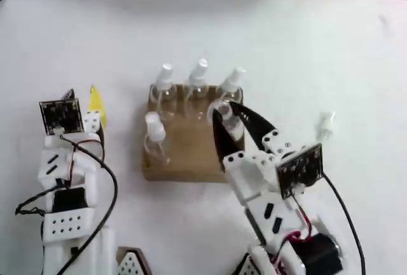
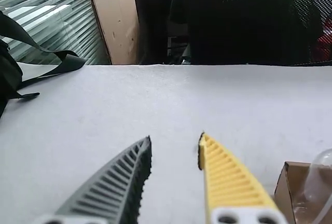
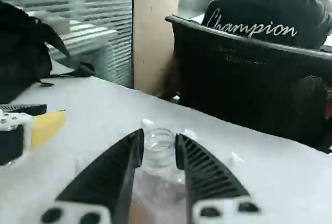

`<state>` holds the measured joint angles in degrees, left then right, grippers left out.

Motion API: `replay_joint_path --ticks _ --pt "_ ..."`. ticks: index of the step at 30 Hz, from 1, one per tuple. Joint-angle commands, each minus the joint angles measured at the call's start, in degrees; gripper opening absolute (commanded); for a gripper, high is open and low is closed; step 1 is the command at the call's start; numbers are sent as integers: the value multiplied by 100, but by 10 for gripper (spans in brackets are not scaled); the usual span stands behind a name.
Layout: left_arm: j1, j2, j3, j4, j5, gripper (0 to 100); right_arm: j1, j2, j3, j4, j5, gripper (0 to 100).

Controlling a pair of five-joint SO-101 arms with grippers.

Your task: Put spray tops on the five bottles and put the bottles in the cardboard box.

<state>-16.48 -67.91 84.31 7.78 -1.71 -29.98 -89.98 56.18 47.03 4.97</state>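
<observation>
Now right gripper [image 3: 158, 134] narrow, clamped on uncapped bottle [image 3: 157, 150] at neck, above box [image 1: 184, 155]. Bottle likely light, thin, slick, squashy; stiff neck safest hold. Loose top [image 1: 327, 122] on table beside gripper. Left gripper [image 2: 175, 137] wide, empty, well apart.

Bright, even overhead light brings the white table [image 1: 331, 46] close to glare beyond the right gripper [image 1: 224, 107]; shadows are faint throughout. Highlights glint on the bottle [image 3: 158, 146] between its fingers. Beyond the left gripper [image 2: 175, 137], daylight enters through blinds [image 2: 46, 16].
</observation>
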Motion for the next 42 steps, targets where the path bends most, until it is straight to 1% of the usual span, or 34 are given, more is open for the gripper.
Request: replay_joint_path --ticks 1,6,9,20,35,37,42 --pt "66 -92 -35 -158 35 146 -48 101 782 -804 -589 16" --pt "66 -92 -35 -176 35 146 4 75 2295 -1895 -668 16" --pt "66 -92 -35 -185 35 146 4 66 2664 -2229 -668 16" --pt "66 -92 -35 -176 35 146 -48 66 3200 -2273 -668 16" --pt "66 -92 -35 -176 35 146 -48 66 3349 -2246 -642 21" --pt "66 -92 -35 -176 35 146 -48 66 3349 -2229 -642 54" --pt "66 -92 -35 -176 35 146 -48 66 3349 -2229 -659 191"
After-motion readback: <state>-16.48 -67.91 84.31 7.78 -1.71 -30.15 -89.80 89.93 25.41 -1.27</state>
